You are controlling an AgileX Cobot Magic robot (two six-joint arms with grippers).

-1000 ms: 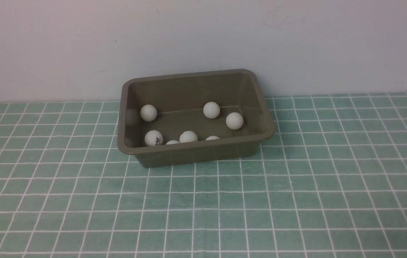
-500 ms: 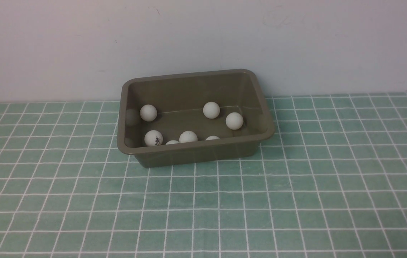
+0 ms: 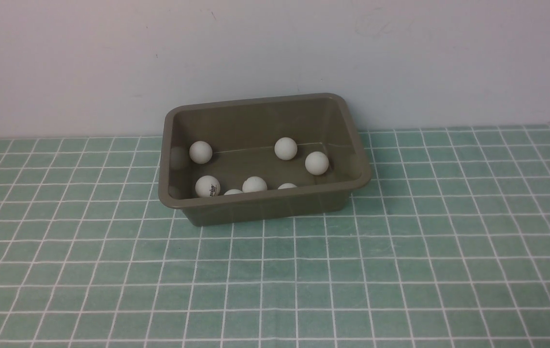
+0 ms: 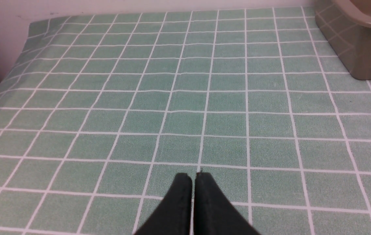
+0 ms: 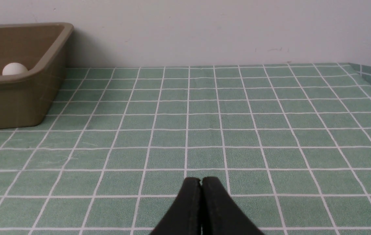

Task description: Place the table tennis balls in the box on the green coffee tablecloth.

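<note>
You are seeing each end effector, left (image 4: 193,176) and right (image 5: 201,180), showing two plain matte black fingers tapering to rounded tips.

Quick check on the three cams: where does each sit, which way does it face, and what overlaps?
Front: between the arms, looking forward and down at the box with balls on the green cloth; no robot parts show.
Left wrist: low over the cloth, shut left gripper in the foreground, box corner at one edge.
Right wrist: low, facing the wall, shut right gripper in the foreground.
Shared: all three show the box and cloth.
</note>
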